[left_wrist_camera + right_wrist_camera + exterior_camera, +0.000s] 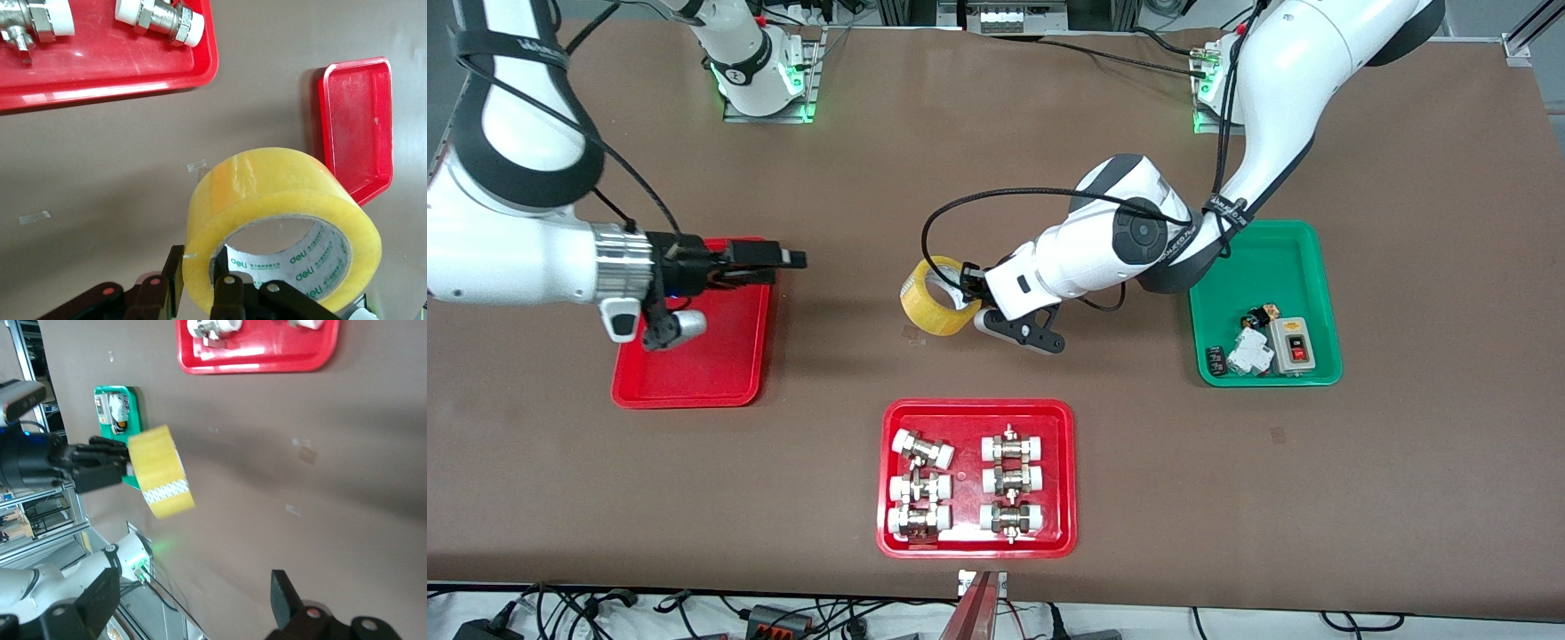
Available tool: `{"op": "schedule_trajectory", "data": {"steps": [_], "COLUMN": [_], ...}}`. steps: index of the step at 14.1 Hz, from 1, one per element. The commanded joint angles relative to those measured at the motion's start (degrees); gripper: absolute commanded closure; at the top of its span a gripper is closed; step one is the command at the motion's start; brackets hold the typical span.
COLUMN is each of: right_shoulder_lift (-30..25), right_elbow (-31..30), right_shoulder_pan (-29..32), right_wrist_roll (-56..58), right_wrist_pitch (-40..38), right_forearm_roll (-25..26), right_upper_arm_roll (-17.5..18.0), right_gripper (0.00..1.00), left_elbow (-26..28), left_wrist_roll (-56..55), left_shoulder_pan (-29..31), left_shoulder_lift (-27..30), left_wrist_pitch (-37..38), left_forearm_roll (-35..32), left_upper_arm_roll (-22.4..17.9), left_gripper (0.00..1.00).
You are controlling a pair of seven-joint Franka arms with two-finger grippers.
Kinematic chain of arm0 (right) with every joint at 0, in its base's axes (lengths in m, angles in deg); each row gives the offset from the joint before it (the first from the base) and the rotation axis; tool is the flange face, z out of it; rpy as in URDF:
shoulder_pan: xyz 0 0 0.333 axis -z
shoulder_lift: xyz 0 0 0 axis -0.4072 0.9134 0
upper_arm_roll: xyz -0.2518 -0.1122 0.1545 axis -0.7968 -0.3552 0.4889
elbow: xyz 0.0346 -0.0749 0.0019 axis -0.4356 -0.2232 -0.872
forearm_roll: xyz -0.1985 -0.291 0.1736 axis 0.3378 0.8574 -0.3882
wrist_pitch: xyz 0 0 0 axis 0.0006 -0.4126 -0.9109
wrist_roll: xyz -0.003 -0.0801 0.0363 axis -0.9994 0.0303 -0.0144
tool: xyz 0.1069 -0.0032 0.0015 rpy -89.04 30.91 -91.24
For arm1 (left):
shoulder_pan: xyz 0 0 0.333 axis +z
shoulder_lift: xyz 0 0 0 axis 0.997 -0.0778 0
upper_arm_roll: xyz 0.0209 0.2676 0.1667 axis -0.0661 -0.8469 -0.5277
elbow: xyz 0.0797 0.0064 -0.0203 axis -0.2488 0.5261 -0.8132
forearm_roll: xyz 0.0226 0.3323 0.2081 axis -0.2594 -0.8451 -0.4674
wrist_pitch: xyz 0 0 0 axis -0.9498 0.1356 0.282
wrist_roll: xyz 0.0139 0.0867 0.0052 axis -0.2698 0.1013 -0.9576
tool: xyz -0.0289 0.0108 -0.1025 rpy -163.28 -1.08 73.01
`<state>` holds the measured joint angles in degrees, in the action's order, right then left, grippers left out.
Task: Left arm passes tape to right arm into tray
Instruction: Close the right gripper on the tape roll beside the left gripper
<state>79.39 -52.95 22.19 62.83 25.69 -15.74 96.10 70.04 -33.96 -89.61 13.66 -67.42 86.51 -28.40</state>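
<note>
The left end effector (971, 286) is clenched on the tape (935, 296), holding it in the air over the bare surface (996, 160) between the two arms. The right end effector (783, 259) is released, fingers spread, and hangs over the plain red tray (694, 373).

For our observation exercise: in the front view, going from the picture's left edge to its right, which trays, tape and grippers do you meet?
Plain red tray → right gripper, open → tape → left gripper, shut on the tape → green tray.
</note>
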Motion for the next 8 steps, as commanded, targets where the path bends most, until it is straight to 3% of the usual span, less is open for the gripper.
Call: {"op": "schedule_trajectory", "data": {"steps": [1,8], "right_shoulder_lift": [1.7,5.2], "right_elbow": [0.7,0.8], "right_shoulder_pan": [-4.6,-11.0], "right_wrist_roll": [0.7,0.7], "right_wrist_pitch": [5.6,15.2], "right_forearm_roll": [-1.5,-1.5], "right_upper_arm_roll": [-0.1,-0.1], "right_gripper": [0.00,0.00], "left_elbow": [-2.5,-2.3], "left_wrist_roll": [-0.3,-3.2], "left_shoulder_pan": [-1.4,-1.8], "left_shoulder_lift": [-0.8,-0.9], "left_wrist_pitch": [-1.4,-4.3], "left_forearm_roll": [2.9,2.7], "left_upper_arm_roll": [-0.2,-0.2], "left_gripper": [0.99,0.98]}}
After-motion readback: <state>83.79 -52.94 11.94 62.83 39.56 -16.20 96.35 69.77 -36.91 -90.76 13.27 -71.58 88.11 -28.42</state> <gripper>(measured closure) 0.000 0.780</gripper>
